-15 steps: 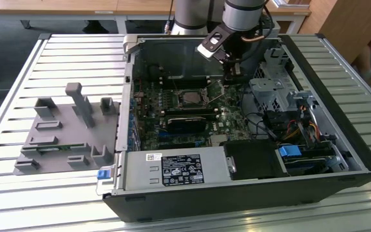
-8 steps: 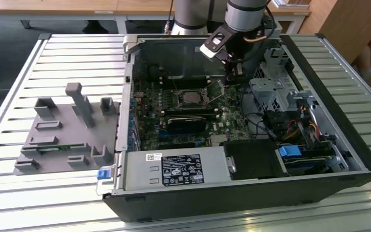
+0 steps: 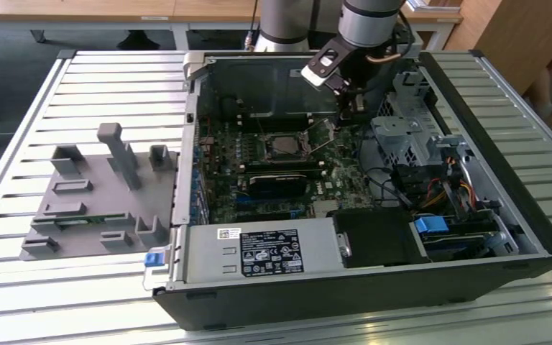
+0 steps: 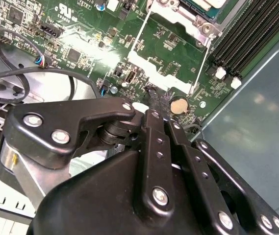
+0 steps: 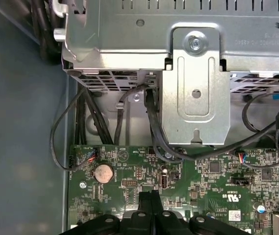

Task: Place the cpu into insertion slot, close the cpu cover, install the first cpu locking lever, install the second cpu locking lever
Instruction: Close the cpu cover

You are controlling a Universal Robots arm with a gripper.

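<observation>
Robot lab: slatted alu bench (image 3: 26, 287) w/ opened PC case (image 3: 353, 298).

In the exterior view, a big tabletop (image 3: 65, 302) made of long pale metal strips runs from side to side. Light shines bright on the strips near 7 o'clock. Behind it, at 11 o'clock, stands a wooden desk (image 3: 84, 8) with white legs. The floor (image 3: 8, 50) under that desk, at 10 o'clock, is dark grey. At 1 o'clock is a brown wooden cupboard (image 3: 511, 32). Just beside it, at 2 o'clock, a person's leg (image 3: 545, 83) shows.
</observation>
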